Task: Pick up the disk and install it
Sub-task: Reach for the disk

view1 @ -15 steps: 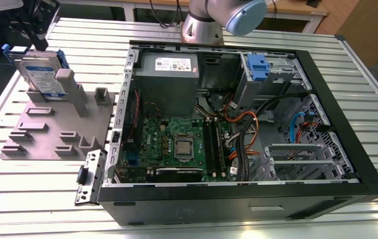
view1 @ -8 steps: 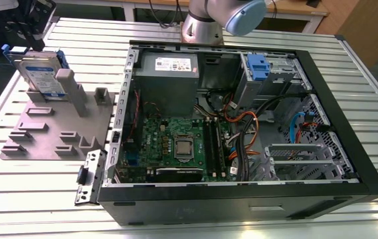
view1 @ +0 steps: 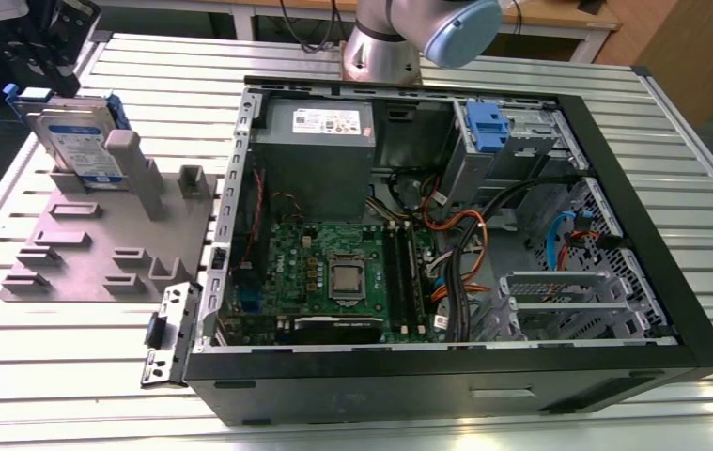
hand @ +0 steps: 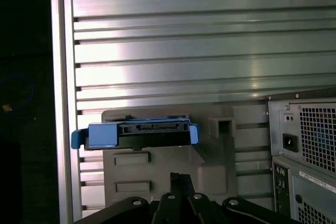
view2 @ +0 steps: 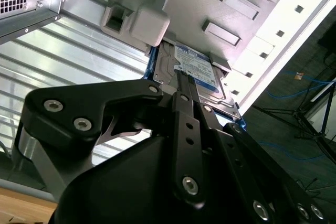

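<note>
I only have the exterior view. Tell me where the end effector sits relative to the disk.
Observer: In the first wrist view the end effector is apart from the disk, not touching it.
Operator: Report how the disk sits.
Observer: Its narrow edge faces that camera, with the blue carrier showing at both ends, seated in the grey fixture.
Operator: Check the second wrist view.
Observer: There the disk's labelled face shows beyond the end effector's black linkage.
</note>
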You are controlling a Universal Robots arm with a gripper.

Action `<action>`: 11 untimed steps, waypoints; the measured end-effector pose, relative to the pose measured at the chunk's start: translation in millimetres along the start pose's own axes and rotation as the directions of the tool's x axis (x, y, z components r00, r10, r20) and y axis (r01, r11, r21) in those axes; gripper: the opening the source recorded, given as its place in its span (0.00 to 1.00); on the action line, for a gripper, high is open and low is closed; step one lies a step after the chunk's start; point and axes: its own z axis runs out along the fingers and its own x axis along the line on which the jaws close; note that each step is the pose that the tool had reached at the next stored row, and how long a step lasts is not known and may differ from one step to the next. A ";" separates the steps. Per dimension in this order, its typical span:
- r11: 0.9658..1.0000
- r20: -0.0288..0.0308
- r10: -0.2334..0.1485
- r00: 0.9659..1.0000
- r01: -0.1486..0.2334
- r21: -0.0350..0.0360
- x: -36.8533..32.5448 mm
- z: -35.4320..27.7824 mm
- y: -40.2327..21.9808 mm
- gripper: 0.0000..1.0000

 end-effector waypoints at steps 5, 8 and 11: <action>1.000 -0.001 0.000 1.000 0.000 0.000 0.4 0.1 0.0 0.11; 1.000 0.000 0.000 1.000 0.000 0.000 3.6 0.7 2.0 0.11; 1.000 -0.001 0.000 1.000 0.000 0.000 12.9 2.1 8.0 0.11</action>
